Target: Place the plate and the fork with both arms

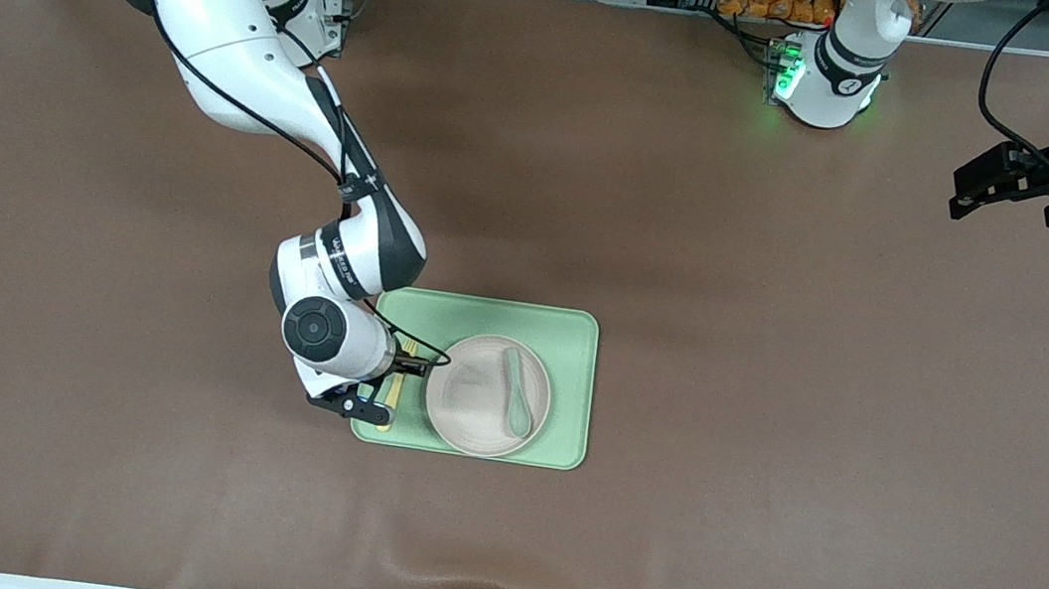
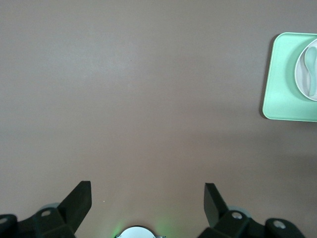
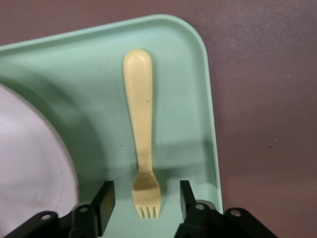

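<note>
The cream plate (image 1: 472, 398) rests on the light-green tray (image 1: 569, 340). A teal spoon (image 1: 517, 394) lies in the plate. The pale-yellow fork (image 3: 140, 119) lies flat on the tray beside the plate, at the tray's end toward the right arm. My right gripper (image 3: 146, 193) hangs low over the fork's tined end, open, with a gap on each side of the fork. In the front view this gripper (image 1: 381, 385) covers only parts of the fork (image 1: 387, 403). My left gripper (image 1: 983, 191) waits open over bare table near the left arm's end, holding nothing.
The brown mat (image 1: 776, 365) covers the whole table. The left wrist view shows bare mat under the left gripper (image 2: 146, 196), with the tray (image 2: 282, 99) and plate (image 2: 303, 79) off at the frame's edge. The plate's rim (image 3: 29, 163) lies close beside the right gripper.
</note>
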You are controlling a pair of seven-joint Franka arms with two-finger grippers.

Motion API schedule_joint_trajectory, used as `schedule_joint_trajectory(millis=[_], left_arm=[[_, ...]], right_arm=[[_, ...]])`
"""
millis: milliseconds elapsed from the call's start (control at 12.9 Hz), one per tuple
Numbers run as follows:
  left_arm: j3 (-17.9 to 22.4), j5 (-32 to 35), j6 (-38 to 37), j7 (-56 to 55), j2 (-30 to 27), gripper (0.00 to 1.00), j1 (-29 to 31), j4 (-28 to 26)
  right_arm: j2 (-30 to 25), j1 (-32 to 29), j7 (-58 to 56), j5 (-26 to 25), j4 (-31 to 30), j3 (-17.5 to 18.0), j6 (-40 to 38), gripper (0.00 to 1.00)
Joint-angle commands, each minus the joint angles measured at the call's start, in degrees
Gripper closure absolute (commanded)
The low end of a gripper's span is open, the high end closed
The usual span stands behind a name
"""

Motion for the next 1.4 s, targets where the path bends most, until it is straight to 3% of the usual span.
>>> schedule_joint_trajectory(millis=[0, 465, 1008, 1318], left_arm=[[-0.14, 0.82, 0.19, 0.77, -0.38, 0.00, 0.16, 0.34], [-0.23, 0.82, 0.19, 0.77, -0.46, 0.00, 0.16, 0.34], [-0.41, 0.82, 0.19, 0.77, -0.46, 0.00, 0.16, 0.34], [-0.41, 0.82, 0.10, 0.77, -0.46, 0.00, 0.16, 0.34]], right_arm=[[-3.83, -0.97, 0.05, -0.22, -0.25, 0.90, -3.14, 0.00], [-13.93, -8.25, -1.01, 0.04, 2.31, 1.07, -13.25, 0.00], [-25.27, -19.68, -20.41, -0.66, 1.78, 0.72, -24.68, 0.00], [-32.29, -22.24, -20.52, -0.66, 0.30, 0.72, -30.40, 0.00]])
